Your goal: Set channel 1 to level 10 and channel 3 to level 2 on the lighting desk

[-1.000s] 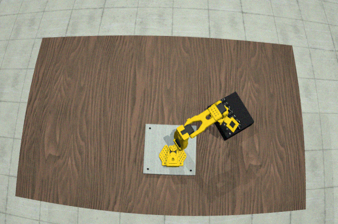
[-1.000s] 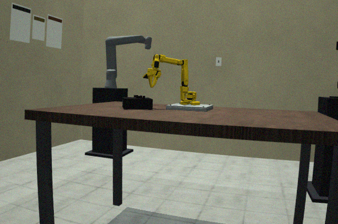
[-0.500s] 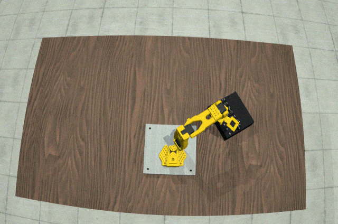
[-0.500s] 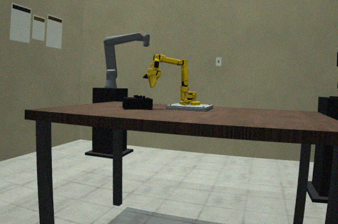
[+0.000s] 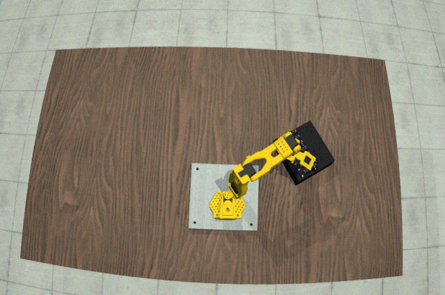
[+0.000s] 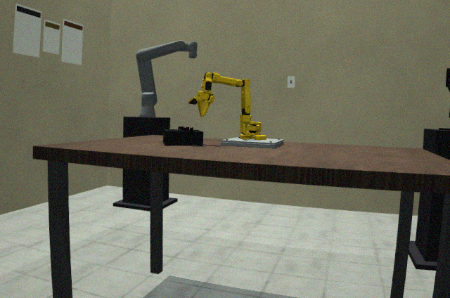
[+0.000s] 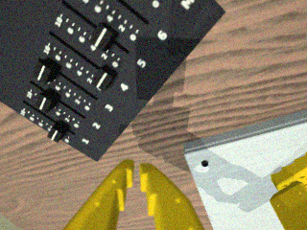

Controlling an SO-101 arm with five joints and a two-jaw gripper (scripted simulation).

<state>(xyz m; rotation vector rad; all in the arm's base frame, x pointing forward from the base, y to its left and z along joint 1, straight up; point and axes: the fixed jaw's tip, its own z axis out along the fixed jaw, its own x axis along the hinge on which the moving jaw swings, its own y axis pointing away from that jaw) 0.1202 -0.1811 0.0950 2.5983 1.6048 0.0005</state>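
Clenched on nothing, the yellow tapered tool (image 7: 134,184) hangs at the wrist view's bottom centre above the brown wooden desk (image 7: 240,72), likely so its closed tip can nudge sliders on the black numbered fader board (image 7: 96,67) at upper left.

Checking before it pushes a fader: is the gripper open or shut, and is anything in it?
Shut and empty. In the wrist view the gripper shows both yellow fingers nearly together, nothing between them, hanging above the lighting desk.

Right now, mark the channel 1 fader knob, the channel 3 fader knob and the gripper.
channel 1 fader knob (image 7: 59,129), wrist view, cap centre.
channel 3 fader knob (image 7: 48,71), wrist view, cap centre.
gripper (image 7: 134,173), wrist view, between its shut fingertips.
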